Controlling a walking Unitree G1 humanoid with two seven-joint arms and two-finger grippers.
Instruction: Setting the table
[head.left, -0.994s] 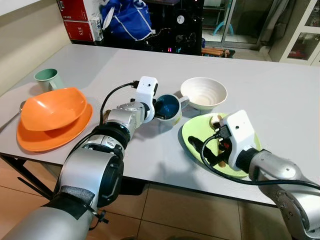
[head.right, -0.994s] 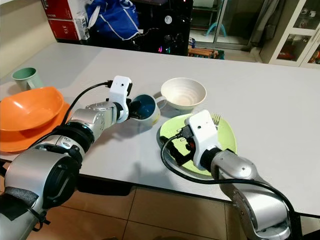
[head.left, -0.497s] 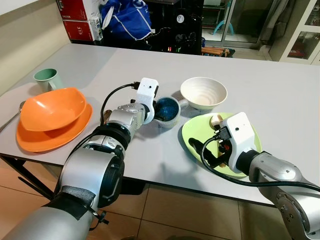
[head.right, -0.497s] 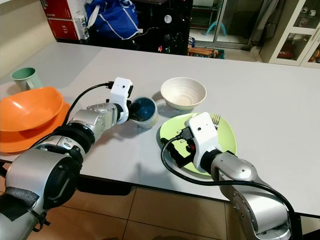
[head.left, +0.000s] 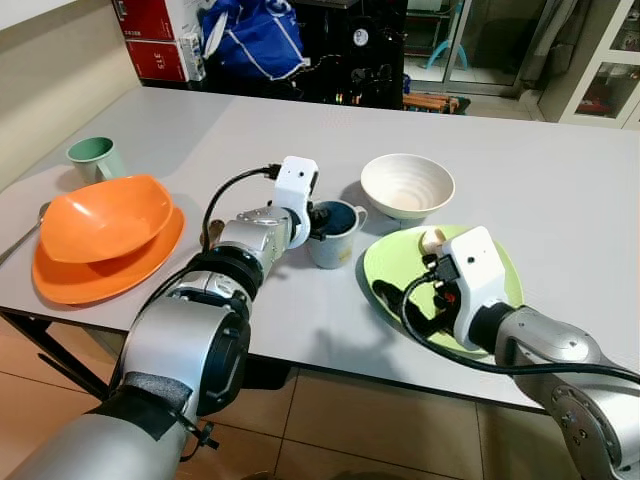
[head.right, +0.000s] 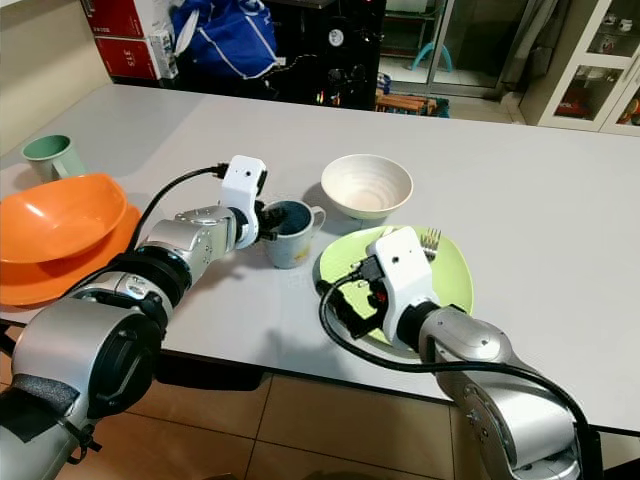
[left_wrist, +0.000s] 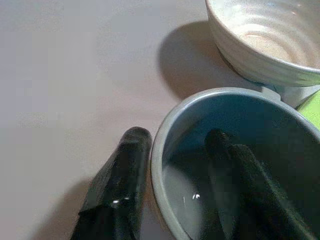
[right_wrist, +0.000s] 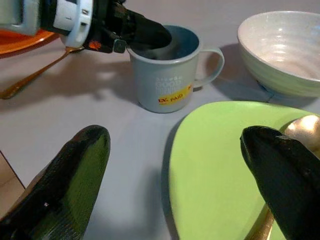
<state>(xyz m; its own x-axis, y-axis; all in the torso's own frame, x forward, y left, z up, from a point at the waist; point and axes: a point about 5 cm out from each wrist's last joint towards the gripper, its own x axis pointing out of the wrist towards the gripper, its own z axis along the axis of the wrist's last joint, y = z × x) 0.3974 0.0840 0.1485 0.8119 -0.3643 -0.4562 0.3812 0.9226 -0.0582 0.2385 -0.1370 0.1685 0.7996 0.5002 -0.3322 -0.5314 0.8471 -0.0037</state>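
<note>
The grey-blue ceramic mug stood upright on the grey table, just left of the lime-green plate and near the white ribbed bowl, handle pointing right. The left end effector was open around the mug's rim, one black finger outside the wall and the other inside. The right end effector hung over the near-left edge of the lime-green plate, fingers spread wide and holding nothing. A silver fork lay at the plate's far side. On the far left sat an orange bowl on an orange plate, with a mint-green cup behind them.
</note>
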